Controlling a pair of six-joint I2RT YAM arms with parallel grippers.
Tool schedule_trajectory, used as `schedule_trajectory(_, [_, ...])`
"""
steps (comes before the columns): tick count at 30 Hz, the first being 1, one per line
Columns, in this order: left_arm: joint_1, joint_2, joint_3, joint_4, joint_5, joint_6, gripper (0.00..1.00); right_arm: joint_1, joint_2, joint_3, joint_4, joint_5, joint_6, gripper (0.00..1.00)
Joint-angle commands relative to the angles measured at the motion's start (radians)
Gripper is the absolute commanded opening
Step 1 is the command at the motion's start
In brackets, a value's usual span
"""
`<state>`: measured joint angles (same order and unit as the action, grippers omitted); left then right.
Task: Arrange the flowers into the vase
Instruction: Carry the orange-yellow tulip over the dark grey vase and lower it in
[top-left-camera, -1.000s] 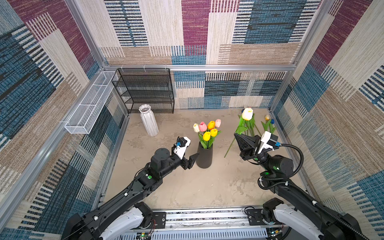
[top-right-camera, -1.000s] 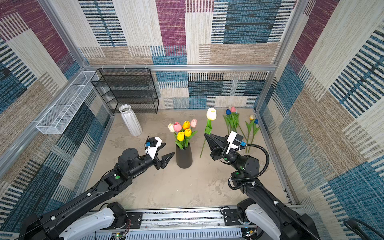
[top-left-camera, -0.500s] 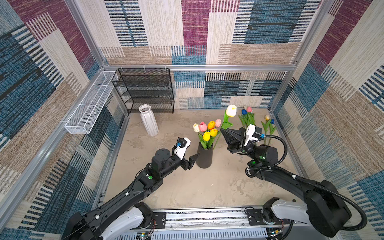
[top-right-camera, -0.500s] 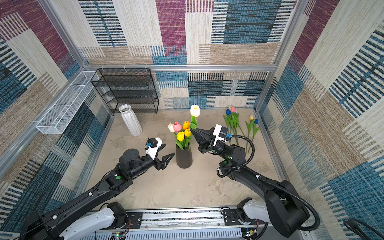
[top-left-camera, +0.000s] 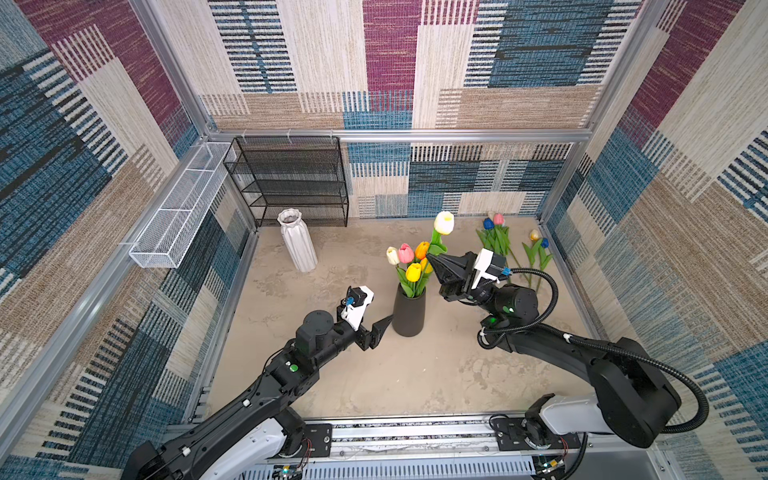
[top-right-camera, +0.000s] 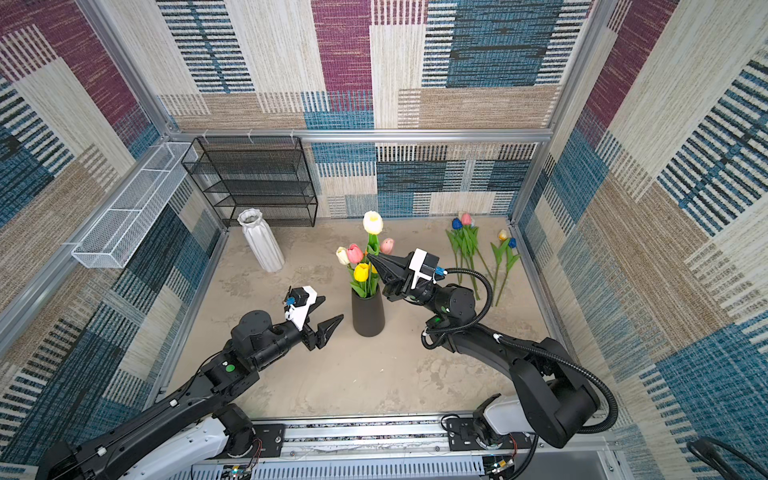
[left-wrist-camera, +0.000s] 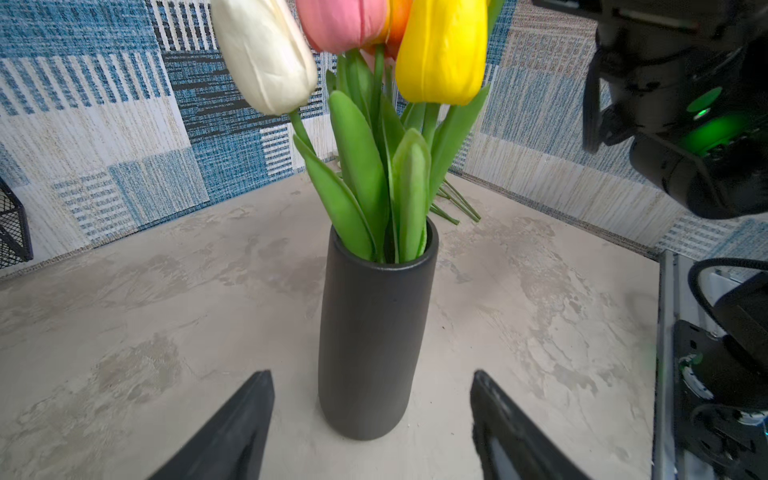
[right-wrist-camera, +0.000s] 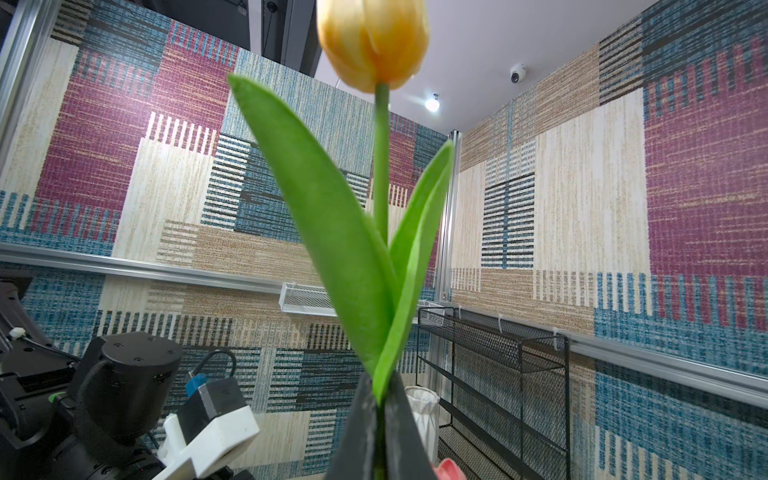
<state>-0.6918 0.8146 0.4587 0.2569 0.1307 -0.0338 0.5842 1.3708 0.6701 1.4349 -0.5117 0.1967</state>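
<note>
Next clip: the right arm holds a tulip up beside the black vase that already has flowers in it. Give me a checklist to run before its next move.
1. Grip: right tool shut on the stem of the held tulip: ok.
2. Held tulip head-up, above the flowers in the vase: ok.
3. Black vase standing upright: ok.
4. Left tool open, with a gap to the vase on either side in the left wrist view: ok.
5. Stem's lower end lined up with the vase mouth: hidden, cannot tell.
6. Room left in the mouth among the leaves: cannot tell.
</note>
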Motion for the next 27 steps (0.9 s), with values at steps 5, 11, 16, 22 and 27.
schedule_trajectory(5, [0.001, -0.004, -0.017, 0.053, -0.025, 0.007, 0.78, 0.002, 0.013, 0.029, 0.014, 0.017, -0.052, 0.00])
schedule_trajectory(11, [0.001, -0.005, -0.027, 0.053, -0.034, 0.013, 0.78, 0.006, 0.025, 0.000, -0.017, -0.005, -0.040, 0.00])
schedule_trajectory(16, [0.000, -0.011, -0.040, 0.058, -0.036, 0.011, 0.78, 0.018, 0.018, -0.039, -0.031, 0.002, -0.042, 0.00])
schedule_trajectory(22, [0.000, -0.010, -0.063, 0.086, -0.045, 0.008, 0.78, 0.028, 0.030, -0.076, -0.053, 0.017, -0.073, 0.01])
schedule_trajectory(27, [0.001, -0.003, -0.068, 0.094, -0.049, 0.011, 0.78, 0.029, 0.068, -0.085, -0.050, 0.023, -0.082, 0.02])
